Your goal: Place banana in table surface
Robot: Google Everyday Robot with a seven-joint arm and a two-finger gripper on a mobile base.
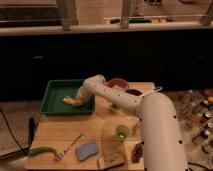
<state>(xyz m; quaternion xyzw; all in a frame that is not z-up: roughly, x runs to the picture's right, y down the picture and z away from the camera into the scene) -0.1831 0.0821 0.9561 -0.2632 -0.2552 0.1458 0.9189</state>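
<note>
Dim room, dark counter behind; slatted wooden bench [55, 132] fills the lower frame. Gripper [79, 99] sits down inside the green tray [50, 97], upper left of bench, right at the banana [68, 101], which lies in the tray's right half. It's closed, but we can't tell whether it has hold. We'd want a firm grasp, lift over tray wall, set down on bare slats just below. Obstacles: green cup [122, 131], blue sponge [88, 149], fork [74, 141], green pod [41, 150].
</note>
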